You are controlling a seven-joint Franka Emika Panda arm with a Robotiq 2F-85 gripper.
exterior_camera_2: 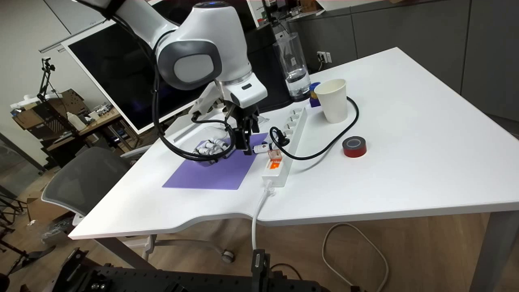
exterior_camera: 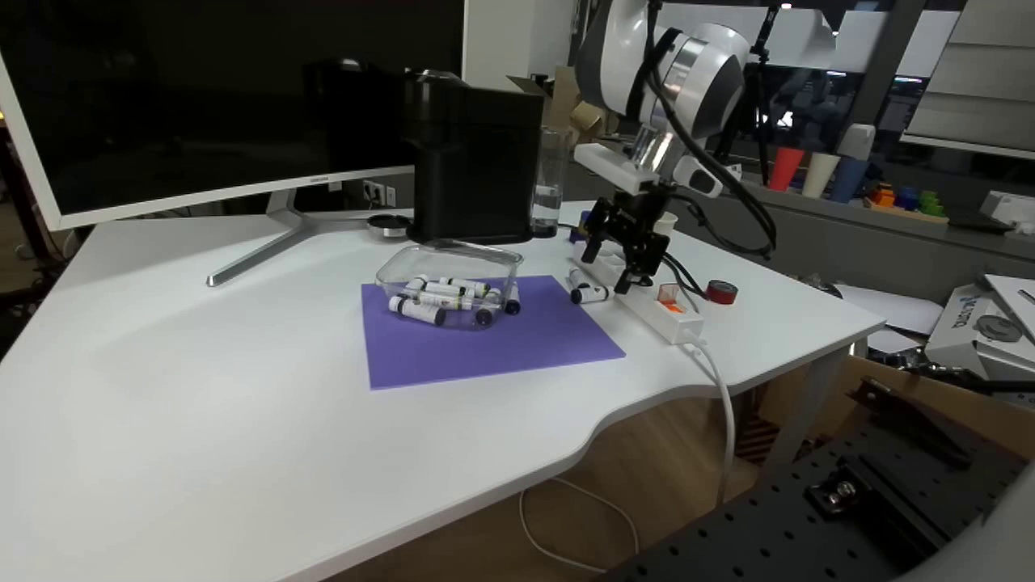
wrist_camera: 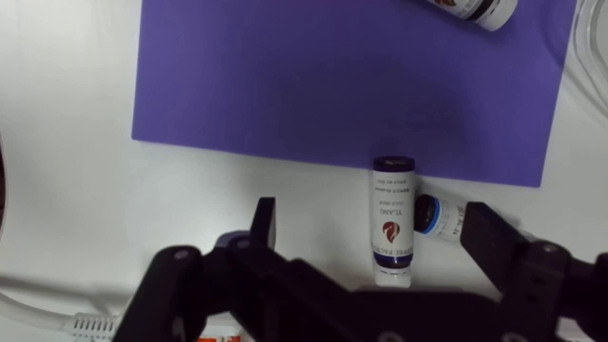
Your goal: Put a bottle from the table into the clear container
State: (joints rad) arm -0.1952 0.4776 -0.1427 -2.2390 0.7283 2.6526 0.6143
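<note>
The white-capped bottle lies on its side on the worktop, at the edge of the purple mat that faces the power strip; its dark end seems to lap just over that edge and its cap points away from the mat. The fingers stand wide apart with nothing gripped, and in the wrist view this bottle shows in the gap between them, a little off centre, its long axis running out from the mat, roughly square to the line along which they would close. That suits a pinch across its sides, I judge, after a slight shift along the mat's edge and a descent; the fingertips hang several centimetres above the worktop. The second bottle is the catch: it lies outside the same mat edge, aslant, its dark end just beside or touching the first one's flank, part of it hidden behind the finger on that side, which could land on it. Either bottle would meet the task. The clear container sits over the mat's side away from the power strip, bottles inside, so the carry would cross the mat
</note>
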